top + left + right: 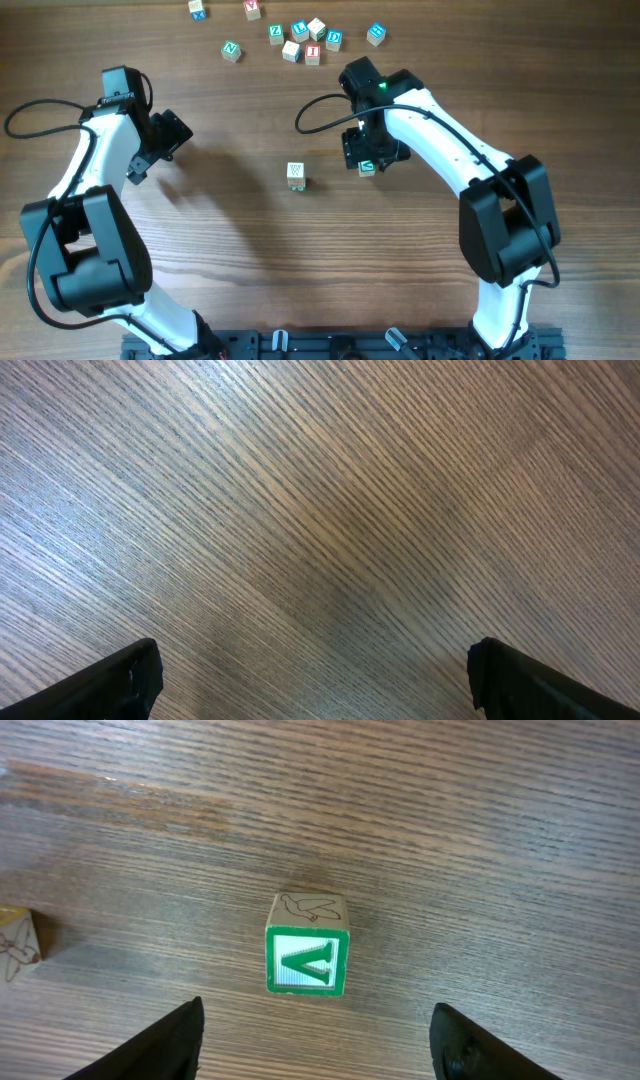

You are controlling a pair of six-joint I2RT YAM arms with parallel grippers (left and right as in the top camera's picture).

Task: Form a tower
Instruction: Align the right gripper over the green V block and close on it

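Pale wood, a faint mark on the top face: tower (296, 176) upright near the middle of the table (220, 230), standing alone and touched by nothing. Seen at a slant from overhead, two cubes high. Just to its right and apart from it, V cube (307, 955) flat on the wood, with a green-framed V face turned toward the right wrist camera and a line-drawn bird on the face above. Poised low over that cube, right gripper (318, 1015), fingers (170, 1040) spread wider than the cube, bare wood showing on both sides, gripping nothing. At the left edge of the same wrist view, a cut-off pale cube (15, 945) with a faint drawing, well clear of the fingers. Farther left across the table, well apart from the tower, left gripper (312, 660) spread to full width above bare wood grain, holding nothing. Along the far edge, loose cubes (313, 53) in a ragged cluster with red, green and blue letters up, some touching, a few more strewn to the left. At either side, white arms with black joints, and a black cable looping from each.
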